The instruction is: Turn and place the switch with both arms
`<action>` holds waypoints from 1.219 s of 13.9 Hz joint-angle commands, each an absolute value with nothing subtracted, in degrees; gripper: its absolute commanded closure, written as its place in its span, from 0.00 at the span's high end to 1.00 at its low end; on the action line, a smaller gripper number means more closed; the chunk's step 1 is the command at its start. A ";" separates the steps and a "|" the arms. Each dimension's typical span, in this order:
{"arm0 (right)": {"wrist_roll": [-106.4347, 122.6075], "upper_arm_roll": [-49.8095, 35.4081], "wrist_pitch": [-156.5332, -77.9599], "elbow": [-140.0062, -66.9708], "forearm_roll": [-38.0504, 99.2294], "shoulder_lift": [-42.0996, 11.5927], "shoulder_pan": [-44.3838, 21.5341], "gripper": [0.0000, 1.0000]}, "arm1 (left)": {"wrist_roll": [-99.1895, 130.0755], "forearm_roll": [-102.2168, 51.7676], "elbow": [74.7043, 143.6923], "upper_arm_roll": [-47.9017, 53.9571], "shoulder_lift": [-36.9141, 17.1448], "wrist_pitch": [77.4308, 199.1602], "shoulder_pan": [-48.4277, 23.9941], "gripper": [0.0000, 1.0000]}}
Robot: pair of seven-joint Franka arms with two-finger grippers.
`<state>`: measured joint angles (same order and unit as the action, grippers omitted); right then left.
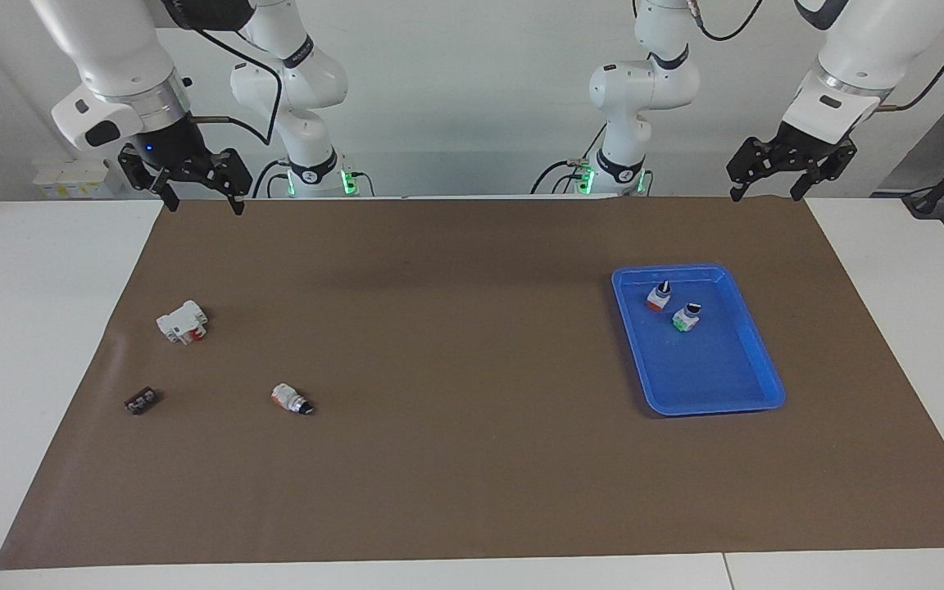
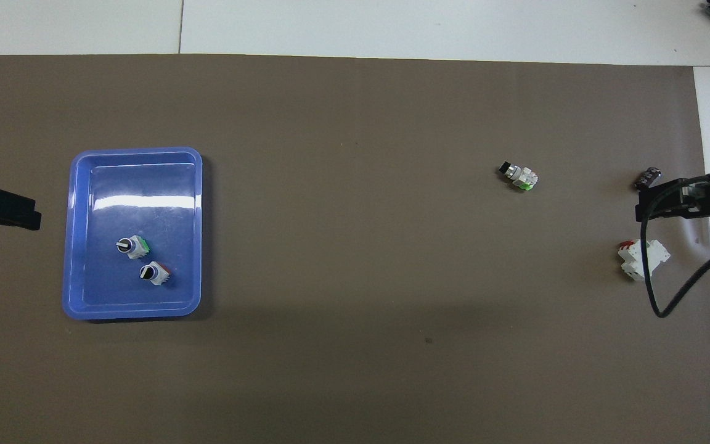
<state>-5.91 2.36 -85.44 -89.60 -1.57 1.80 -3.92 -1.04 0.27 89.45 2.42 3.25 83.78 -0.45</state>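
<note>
Switch (image 1: pixel 292 399) lay on its side toward the right arm's end of the counter (image 1: pixel 472 459) — well apart from the blue tray (image 1: pixel 755 348). Left tool (image 1: pixel 765 190) and right tool (image 1: pixel 203 201) hung spread over the counter's two ends.

— Where does the switch (image 1: pixel 292 399) lie?
— On its side on the brown mat (image 1: pixel 472 492), toward the right arm's end of the table, nothing touching it.
— And its look?
— A white boxy body with an orange-red end, a silvery collar and a black knob; the knob points away from the robots, slanting toward the left arm's end.
— The arms?
— Both wait, raised. The right gripper (image 1: pixel 197 192) hangs over its own end of the mat, fingers spread; the left gripper (image 1: pixel 767 190) hangs likewise at its own end, fingers apart. Both are well apart from the switch.
</note>
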 commanded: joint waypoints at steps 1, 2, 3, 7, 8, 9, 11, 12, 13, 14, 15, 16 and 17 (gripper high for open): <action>-7.38 1.76 -87.35 -92.54 -2.11 3.95 -3.51 1.00 | -0.53 1.14 90.62 2.55 4.57 83.50 -0.26 1.00; -7.38 1.84 -87.10 -92.64 -2.02 3.96 -3.52 1.00 | -0.53 1.14 90.62 2.55 4.57 83.50 -0.26 1.00; -7.38 1.85 -86.84 -92.72 -2.02 4.04 -3.52 1.00 | -0.44 1.14 90.62 2.55 4.57 83.50 -0.26 1.00; -7.30 1.85 -87.80 -92.81 -1.76 4.04 -3.34 1.00 | -0.44 1.14 90.62 2.55 4.57 83.50 -0.26 1.00; -7.29 1.85 -88.15 -93.07 -1.76 4.04 -3.43 1.00 | -0.44 1.14 90.62 2.55 4.57 83.50 -0.26 1.00; -7.03 1.85 -88.07 -93.08 -1.76 4.04 -3.43 1.00 | -0.53 1.14 90.62 2.55 4.57 83.50 -0.26 1.00; -7.03 1.85 -87.19 -93.08 -1.76 4.13 -3.43 1.00 | -0.44 1.14 90.62 2.55 4.57 83.50 -0.26 1.00; -7.21 1.85 -86.93 -93.08 -1.76 4.13 -3.43 1.00 | -0.44 1.14 90.62 2.55 4.57 83.50 -0.26 1.00; -7.03 1.85 -86.92 -92.99 -1.76 4.13 -3.43 1.00 | -0.44 1.14 90.62 2.55 4.57 83.50 -0.26 1.00; -6.86 1.85 -86.92 -92.99 -1.76 4.13 -3.43 1.00 | -0.53 1.14 90.62 2.55 4.57 83.50 -0.26 1.00; -6.86 1.85 -86.84 -93.08 -1.76 4.13 -3.34 1.00 | -0.44 1.14 90.62 2.55 4.57 83.50 -0.26 1.00; -6.86 1.85 -86.92 -93.08 -1.76 4.13 -3.34 1.00 | -0.44 1.14 90.62 2.55 4.57 83.50 -0.26 1.00; -6.94 1.85 -87.18 -93.08 -1.76 4.13 -3.34 1.00 | -0.44 1.14 90.62 2.55 4.57 83.50 -0.26 1.00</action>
<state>-6.23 2.37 -86.49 -91.28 -1.59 2.56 -3.88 -1.04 0.27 89.45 2.42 3.25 83.77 -0.45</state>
